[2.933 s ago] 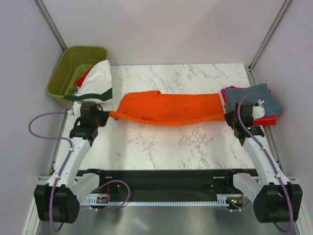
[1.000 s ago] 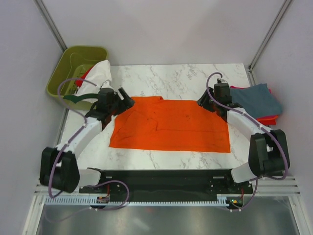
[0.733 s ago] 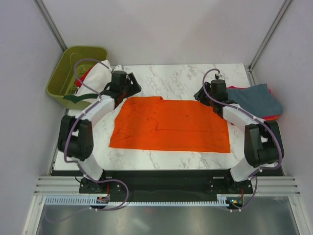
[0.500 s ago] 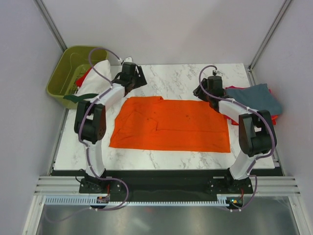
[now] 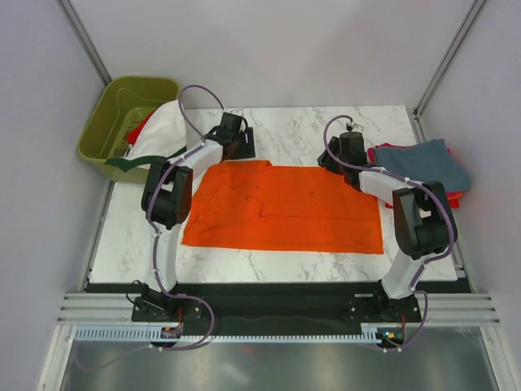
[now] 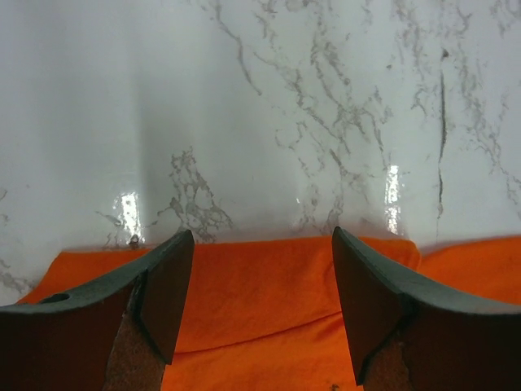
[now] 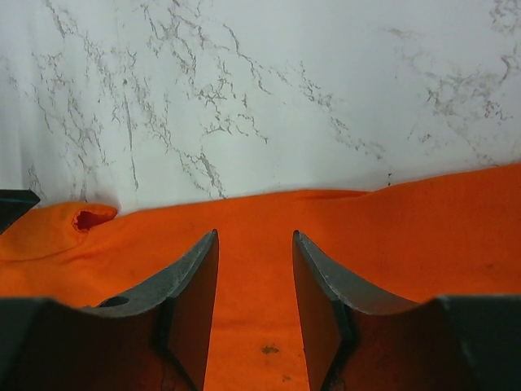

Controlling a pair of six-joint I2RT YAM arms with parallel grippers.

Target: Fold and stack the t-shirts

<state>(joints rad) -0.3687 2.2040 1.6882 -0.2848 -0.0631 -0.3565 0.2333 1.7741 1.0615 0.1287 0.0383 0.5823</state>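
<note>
An orange t-shirt [image 5: 281, 208] lies spread flat on the marble table [image 5: 285, 130]. My left gripper [image 5: 244, 153] hovers open over the shirt's far left corner. In the left wrist view that gripper [image 6: 261, 236] straddles the orange t-shirt's [image 6: 260, 309] far hem, with nothing pinched. My right gripper [image 5: 330, 159] hangs open over the far right part of the hem. The right wrist view shows this gripper [image 7: 255, 235] above flat orange t-shirt cloth [image 7: 407, 228]. A blue-grey t-shirt [image 5: 427, 163] tops a stack at the right, with a red one [image 5: 452, 195] peeking out beneath.
An olive-green bin [image 5: 106, 114] stands at the far left corner of the table. A white t-shirt with dark green trim [image 5: 163, 130] spills over its rim. Grey walls enclose the table on three sides.
The orange shirt, earlier stretched between both grippers, now lies flat. Over the last second both arms swung from the shirt's sides to its far edge, and the left jaws are only now starting to close.
</note>
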